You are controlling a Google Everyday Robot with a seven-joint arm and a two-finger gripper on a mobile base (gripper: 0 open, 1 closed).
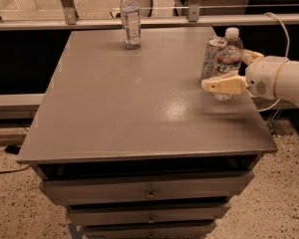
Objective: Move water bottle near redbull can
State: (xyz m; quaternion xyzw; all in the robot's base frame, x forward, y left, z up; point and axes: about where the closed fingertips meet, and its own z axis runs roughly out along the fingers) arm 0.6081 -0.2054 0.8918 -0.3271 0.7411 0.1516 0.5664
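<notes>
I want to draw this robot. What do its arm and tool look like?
The tool, at the right edge of the table beside the water bottle, is pale creamy yellow. The arm behind it is smooth, rounded and white, with a small grey round patch. A thin white cable loops up behind it.

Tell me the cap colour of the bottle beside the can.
White cap, seen in the camera view; the pincer is at that bottle by the can.
</notes>
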